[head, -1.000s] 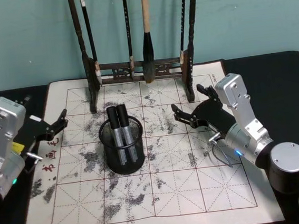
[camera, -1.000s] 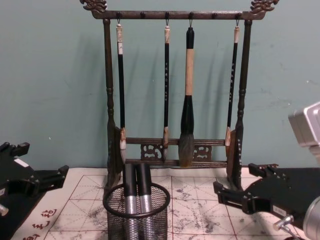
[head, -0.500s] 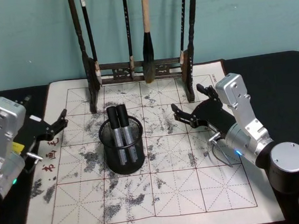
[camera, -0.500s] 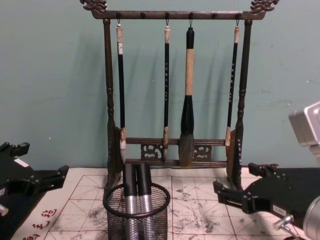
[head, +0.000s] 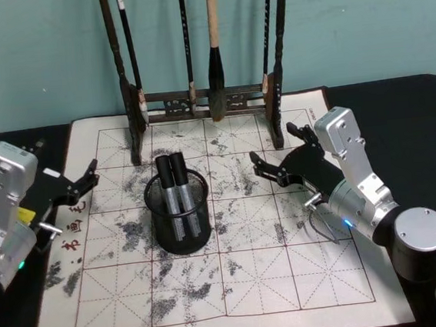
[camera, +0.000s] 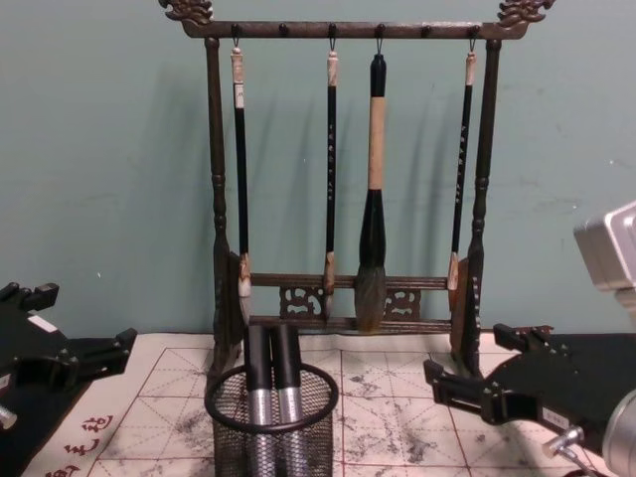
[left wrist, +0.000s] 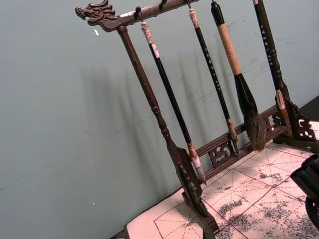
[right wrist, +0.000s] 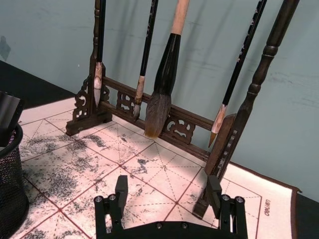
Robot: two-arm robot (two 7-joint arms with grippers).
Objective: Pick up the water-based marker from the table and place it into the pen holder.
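Note:
The pen holder (head: 179, 227), a round black wire-mesh cup, stands on the ink-stained mat left of centre; it also appears low in the chest view (camera: 238, 427) and at the edge of the right wrist view (right wrist: 9, 189). Two water-based markers (head: 172, 185) with black caps and silver barrels stand upright inside it (camera: 273, 383). My left gripper (head: 87, 185) hovers open at the mat's left edge (camera: 84, 320), holding nothing. To the right of the holder my right gripper (head: 274, 149) is open and empty (camera: 467, 353), with its jaws spread wide (right wrist: 167, 185).
A tall dark wooden brush rack (head: 204, 95) with several hanging brushes stands at the back of the mat (camera: 348, 169) (right wrist: 164, 79) (left wrist: 199, 99). The gridded calligraphy mat (head: 252, 276) covers the black table. A teal wall is behind.

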